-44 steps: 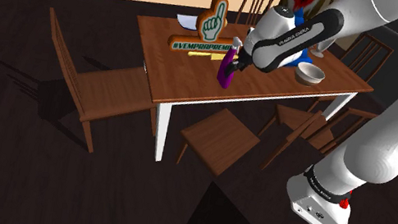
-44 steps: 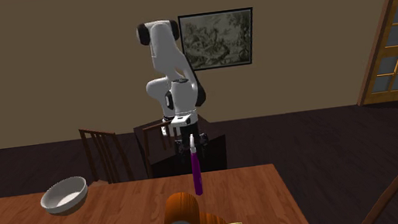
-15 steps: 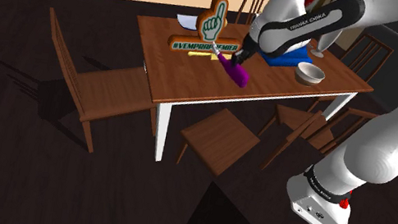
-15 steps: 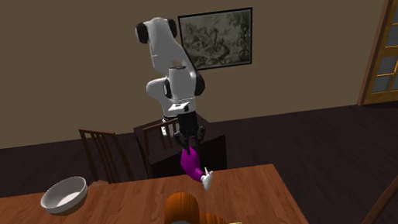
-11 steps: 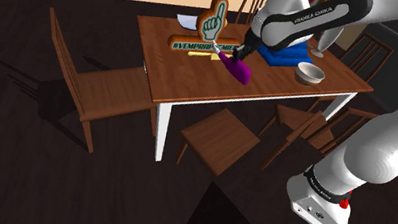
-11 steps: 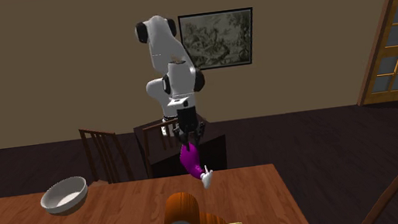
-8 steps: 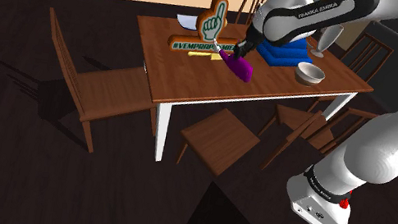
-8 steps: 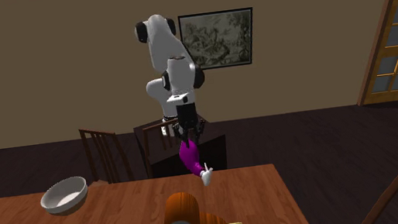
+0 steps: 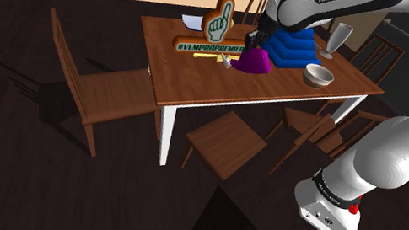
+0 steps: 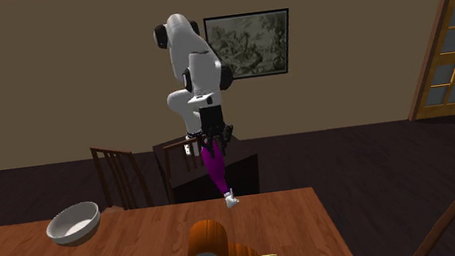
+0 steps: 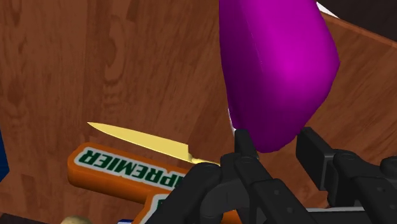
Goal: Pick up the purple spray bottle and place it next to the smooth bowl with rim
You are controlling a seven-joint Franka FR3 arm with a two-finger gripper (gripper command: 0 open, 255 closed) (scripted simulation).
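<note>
We see our black pincer pinching the base of the glossy purple spray bottle, which is tilted with its white nozzle lowest, over the brown wooden table. In the shoulder view, the pale grey rimmed bowl sits at three o'clock from it, apart.

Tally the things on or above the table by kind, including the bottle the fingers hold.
purple spray bottle: 1
bowl: 1
foam-finger sign: 1
blue folded stack: 1
stemmed glass: 1
yellow blade-like piece: 1
white flat item: 1
Total: 7
</note>
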